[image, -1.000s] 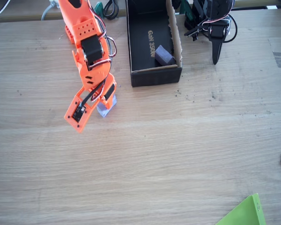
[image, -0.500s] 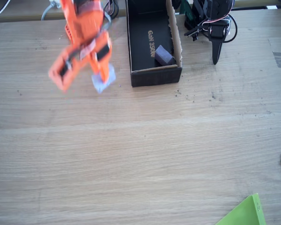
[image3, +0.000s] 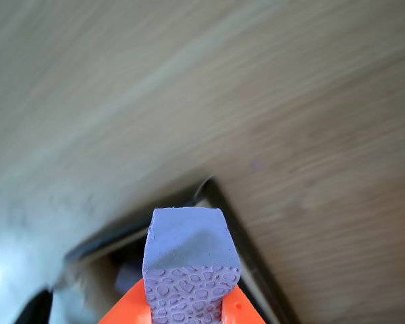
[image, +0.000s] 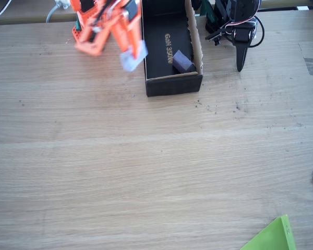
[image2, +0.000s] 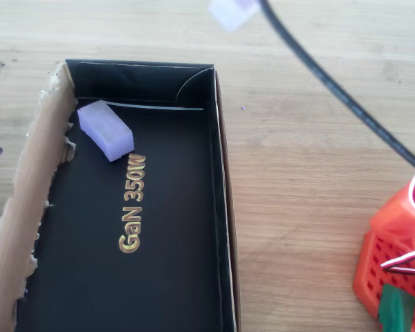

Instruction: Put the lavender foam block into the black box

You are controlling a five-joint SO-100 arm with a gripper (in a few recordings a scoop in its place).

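Since one second ago, a shift of the orange arm and the lavender foam block [image: 132, 57] is recorded in the fixed view: from the open tabletop [image: 156, 172] up and to the right, to a place just beside the left wall of the black box [image: 171, 86].

Item 1, nearest in the wrist view: the block [image3: 191, 263], pinched between the two orange jaws of the gripper [image3: 189, 307]; a speckled, patterned face is turned to the camera, a smooth face lies above it. The jaws are closed onto its sides.

Item 2, fixed view: bare wooden tabletop in the foreground; a green sheet corner [image: 271, 237] is noted at the lower right edge, and small dark crumbs [image: 206, 107] just in front of the box.

Item 3, fixed view: the block is held above the tabletop, blurred, to the left of the box and outside it. The gripper [image: 126, 47] is seen blurred above it.

Item 4: the box, open-topped, with gold lettering [image2: 133, 204] on its floor and one raw brown cardboard wall [image2: 29, 200]. A darker purple block [image: 183, 61] lies inside, in the corner by the brown wall. In the overhead view the held block [image2: 232, 10] is near the top edge, beside the left wall of the box [image2: 225, 207].

Item 5, farthest in the fixed view: a black arm [image: 240, 31] stands right of the box.
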